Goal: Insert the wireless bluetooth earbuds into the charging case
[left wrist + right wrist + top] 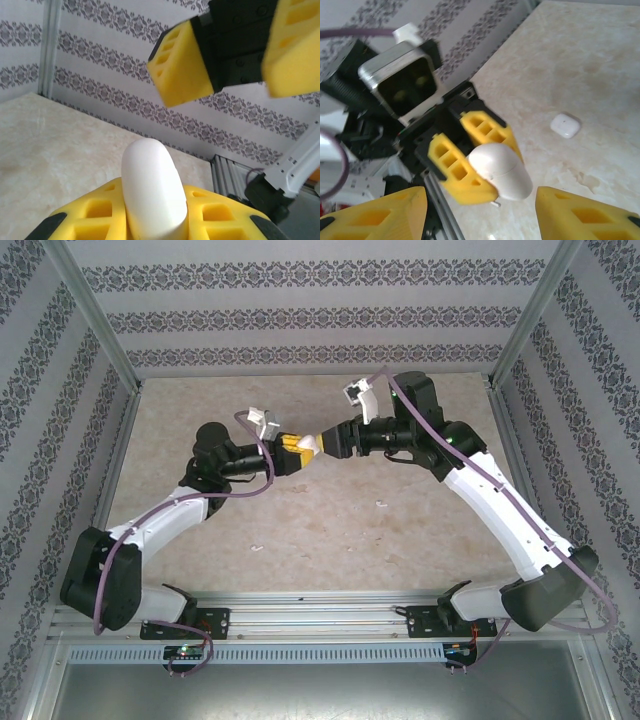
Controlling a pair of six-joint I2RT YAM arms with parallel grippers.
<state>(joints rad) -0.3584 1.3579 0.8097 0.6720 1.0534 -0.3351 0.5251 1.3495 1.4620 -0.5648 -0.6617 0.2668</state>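
Note:
My left gripper (293, 446) is shut on a white rounded charging case (308, 445), lid closed, held off the table. In the left wrist view the case (152, 187) stands up between the yellow fingers (95, 217). My right gripper (328, 441) faces it, open, its tips close to the case but apart from it. From the right wrist the held case (501, 170) sits ahead of my open right gripper (481, 205). A tiny white bit (494, 203), possibly an earbud stem, pokes out just below the case. I cannot tell whether any earbud is inside the case.
A second white rounded-square case (565, 125) lies on the beige table (300, 530). A small pale object (380, 505) lies on the table in front of the right arm. Patterned walls and metal posts enclose the table (60, 165).

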